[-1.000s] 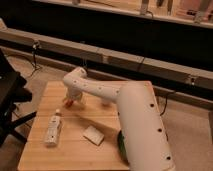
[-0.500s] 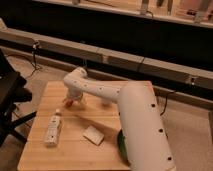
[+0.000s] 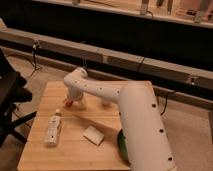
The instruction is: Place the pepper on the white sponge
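Note:
The pepper (image 3: 67, 103), a tiny red-orange lump, lies on the wooden table (image 3: 40, 155) near its far left part. My gripper (image 3: 74, 100) hangs at the end of the white arm, right over the pepper and just to its right, mostly hidden by the wrist; it is open and the pepper does not look held. The white sponge (image 3: 93, 135), a flat off-white square, rests on the table nearer the front, below and right of the gripper.
A long white bottle (image 3: 53, 129) with a label lies on the table's left side. A green bowl (image 3: 121, 143) peeks out from behind my arm at the right. Black equipment stands off the left edge, and a low ledge runs behind the table.

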